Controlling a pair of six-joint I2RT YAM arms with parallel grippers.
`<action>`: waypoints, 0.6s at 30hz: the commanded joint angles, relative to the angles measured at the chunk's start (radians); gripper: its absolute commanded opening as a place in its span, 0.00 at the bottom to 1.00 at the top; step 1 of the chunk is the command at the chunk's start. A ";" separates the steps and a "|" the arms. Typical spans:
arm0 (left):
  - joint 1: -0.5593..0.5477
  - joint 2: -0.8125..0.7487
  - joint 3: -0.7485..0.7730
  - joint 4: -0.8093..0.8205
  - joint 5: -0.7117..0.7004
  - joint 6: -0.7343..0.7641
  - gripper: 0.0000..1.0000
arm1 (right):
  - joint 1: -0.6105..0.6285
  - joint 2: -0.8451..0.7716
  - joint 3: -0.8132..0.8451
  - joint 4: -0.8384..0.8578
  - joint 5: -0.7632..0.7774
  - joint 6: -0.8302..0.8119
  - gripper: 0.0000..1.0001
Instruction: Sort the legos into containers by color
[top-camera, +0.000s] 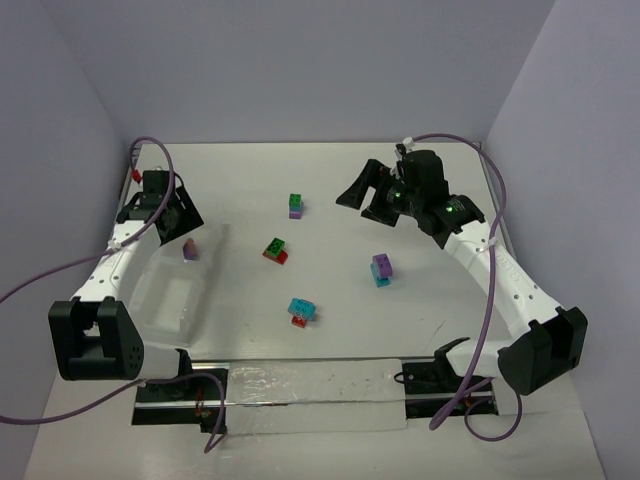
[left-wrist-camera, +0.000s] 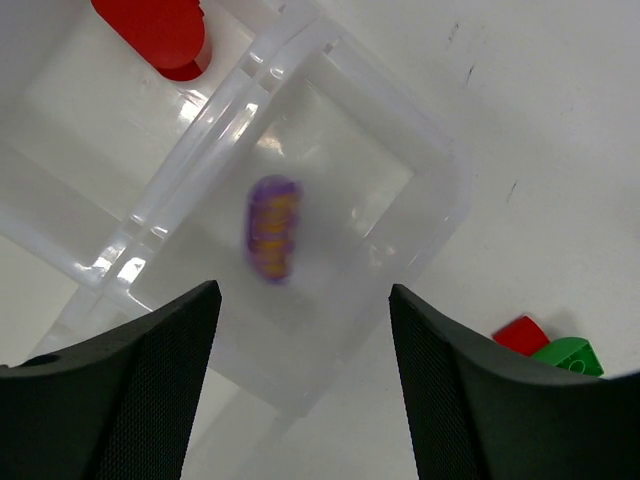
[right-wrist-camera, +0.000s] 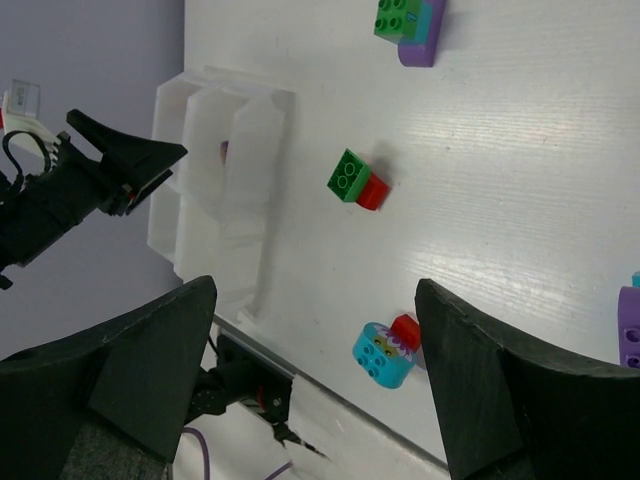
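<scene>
The clear tray (top-camera: 170, 300) lies at the left, and one purple lego (top-camera: 189, 250) sits in its far compartment. My left gripper (top-camera: 165, 205) hovers open just above that compartment. In the left wrist view the purple lego (left-wrist-camera: 272, 228) shows blurred beyond the open left gripper (left-wrist-camera: 303, 300), inside the tray (left-wrist-camera: 440, 200). Two-colour pairs lie on the table: green-purple (top-camera: 296, 206), green-red (top-camera: 275, 250), purple-cyan (top-camera: 382, 268) and cyan-red (top-camera: 302, 312). My right gripper (top-camera: 375, 195) hangs open and empty above the table's far right. The right gripper (right-wrist-camera: 315, 300) frames the cyan-red pair (right-wrist-camera: 388, 350).
A red rounded shape (left-wrist-camera: 155, 30) shows over the neighbouring compartment; I cannot tell what it is. A clear plastic sheet (top-camera: 310, 395) lies along the near edge between the arm bases. Walls close in the table on the left, back and right.
</scene>
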 joint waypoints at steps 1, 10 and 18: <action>0.003 -0.023 0.038 0.033 0.023 0.015 0.78 | -0.003 -0.004 0.009 -0.005 0.030 -0.035 0.88; -0.200 -0.081 0.231 -0.027 0.067 0.150 0.77 | 0.004 -0.004 0.003 -0.055 0.121 -0.121 0.88; -0.444 0.071 0.290 -0.051 0.139 0.197 0.81 | 0.003 -0.015 -0.027 -0.069 0.157 -0.132 0.88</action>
